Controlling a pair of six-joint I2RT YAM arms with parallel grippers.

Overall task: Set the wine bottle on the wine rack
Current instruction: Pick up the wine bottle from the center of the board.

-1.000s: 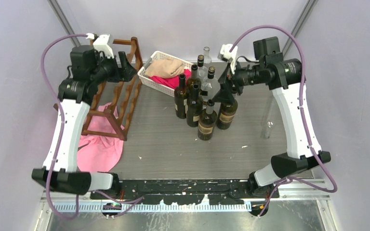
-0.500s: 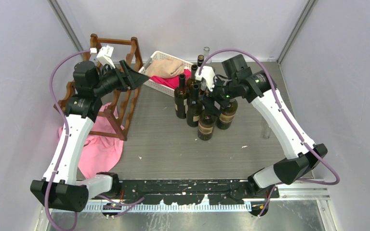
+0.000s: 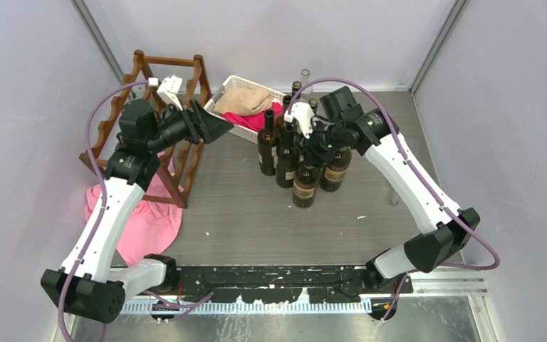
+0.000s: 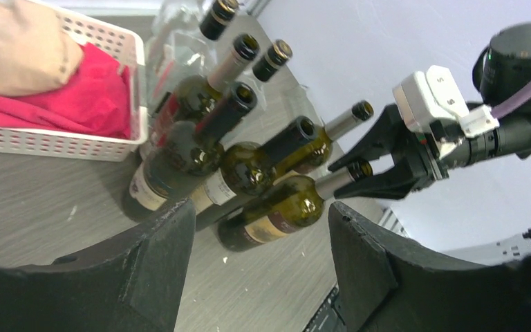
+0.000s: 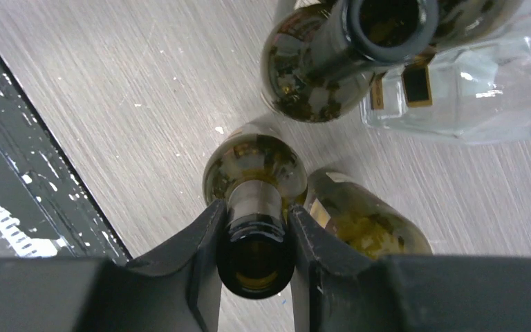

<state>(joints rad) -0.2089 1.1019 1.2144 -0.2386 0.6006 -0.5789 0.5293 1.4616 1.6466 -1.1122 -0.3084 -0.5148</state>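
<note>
Since right gripper [image 5: 254,232] pinches the upright wine bottle [image 5: 252,166] by the neck (left gripper [image 4: 259,228] spread, empty), we go left: wine rack [image 3: 171,61] sits beside the left arm.

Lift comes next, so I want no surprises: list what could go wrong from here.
The right gripper pinches the wine bottle only at the neck top; it may swing or slip once lifted.
A neighbouring bottle stands close beside it; a tilted lift could topple it.
The left gripper hangs open by the wine rack, perhaps in the way.
</note>
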